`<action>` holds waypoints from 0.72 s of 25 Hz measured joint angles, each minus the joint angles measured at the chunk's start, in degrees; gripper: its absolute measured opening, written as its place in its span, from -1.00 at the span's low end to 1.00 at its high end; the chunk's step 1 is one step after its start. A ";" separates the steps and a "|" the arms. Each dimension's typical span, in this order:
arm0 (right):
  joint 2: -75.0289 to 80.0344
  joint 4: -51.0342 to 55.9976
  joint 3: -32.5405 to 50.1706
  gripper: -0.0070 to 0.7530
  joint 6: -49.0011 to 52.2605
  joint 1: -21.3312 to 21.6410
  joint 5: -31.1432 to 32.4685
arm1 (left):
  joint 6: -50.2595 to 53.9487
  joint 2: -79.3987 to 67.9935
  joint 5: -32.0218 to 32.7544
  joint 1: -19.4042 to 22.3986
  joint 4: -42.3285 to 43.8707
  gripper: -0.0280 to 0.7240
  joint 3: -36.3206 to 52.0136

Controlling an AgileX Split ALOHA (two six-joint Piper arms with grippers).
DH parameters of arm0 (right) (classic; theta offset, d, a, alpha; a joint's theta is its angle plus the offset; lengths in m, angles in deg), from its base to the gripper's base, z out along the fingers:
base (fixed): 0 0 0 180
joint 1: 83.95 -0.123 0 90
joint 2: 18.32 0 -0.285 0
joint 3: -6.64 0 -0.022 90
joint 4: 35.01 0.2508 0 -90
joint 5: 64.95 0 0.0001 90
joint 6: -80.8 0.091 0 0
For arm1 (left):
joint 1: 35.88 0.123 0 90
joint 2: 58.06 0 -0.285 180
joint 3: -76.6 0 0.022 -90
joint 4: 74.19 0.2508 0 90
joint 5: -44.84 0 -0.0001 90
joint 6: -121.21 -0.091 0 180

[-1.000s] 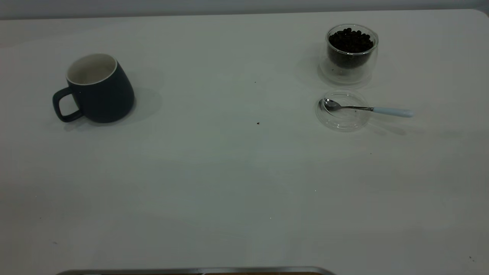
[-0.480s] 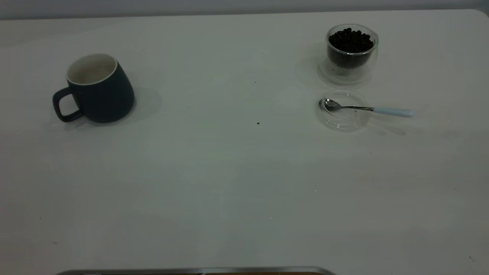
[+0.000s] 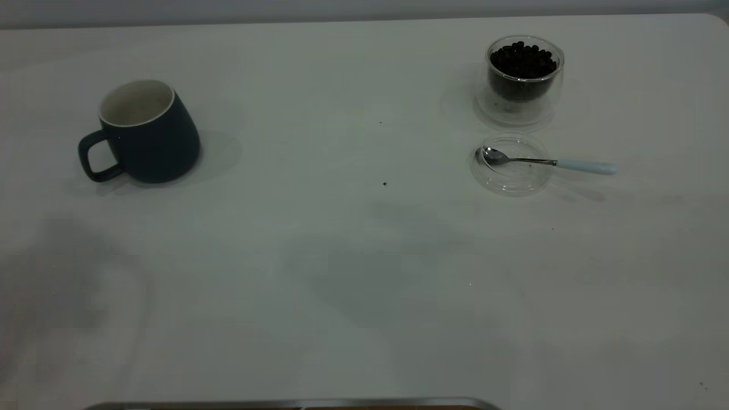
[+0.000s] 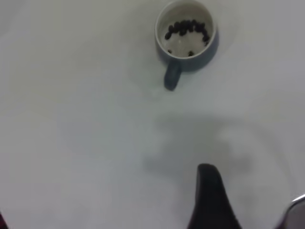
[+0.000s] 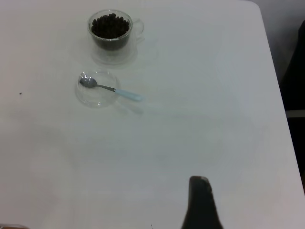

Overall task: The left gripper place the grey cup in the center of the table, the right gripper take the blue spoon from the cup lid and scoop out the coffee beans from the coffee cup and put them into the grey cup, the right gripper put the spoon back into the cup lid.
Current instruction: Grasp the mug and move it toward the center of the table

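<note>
Of the left gripper [image 4: 209, 200], one black tapered finger is seen in its wrist view, raised over bare bench; whether its fingers are apart or together cannot be told. The same holds for the right gripper [image 5: 201, 205]: a single dark finger is seen over the near right part of the bench, well apart from every object. Neither gripper appears in the exterior view.

The grey cup [image 3: 147, 132] stands upright at the far left, a rounded, matte, dark slate ceramic mug with an off-white inside. Its loop handle points left and slightly near. A few dark beans [image 4: 187, 29] are seen lying in its bottom in the left wrist view.

At the far right stands the coffee cup [image 3: 524, 77], a clear double-walled glass, upright, heaped with dark, roundish coffee beans [image 3: 523, 60]. Just nearer than it lies the cup lid [image 3: 511, 179], a flat clear disc with a raised rim. The blue spoon [image 3: 547, 162] rests across it, its shiny metal bowl inside the lid and its pale blue handle reaching past the rim; its long axis runs left to right, handle to the right.

The bench [image 3: 342, 285] is smooth and white with tiny dark specks. Its middle and near part lie open between cup and lid, and its far right corner is rounded.
</note>
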 joint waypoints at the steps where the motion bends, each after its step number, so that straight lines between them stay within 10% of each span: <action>1: 0.00 0.00 0.00 0.53 0.00 0.00 0.00 | -1.18 -3.41 -0.53 0.00 0.60 0.55 -1.74; 18: 0.00 0.00 0.00 0.53 0.00 0.00 0.00 | -22.68 -43.41 -5.02 0.00 19.02 0.55 -19.69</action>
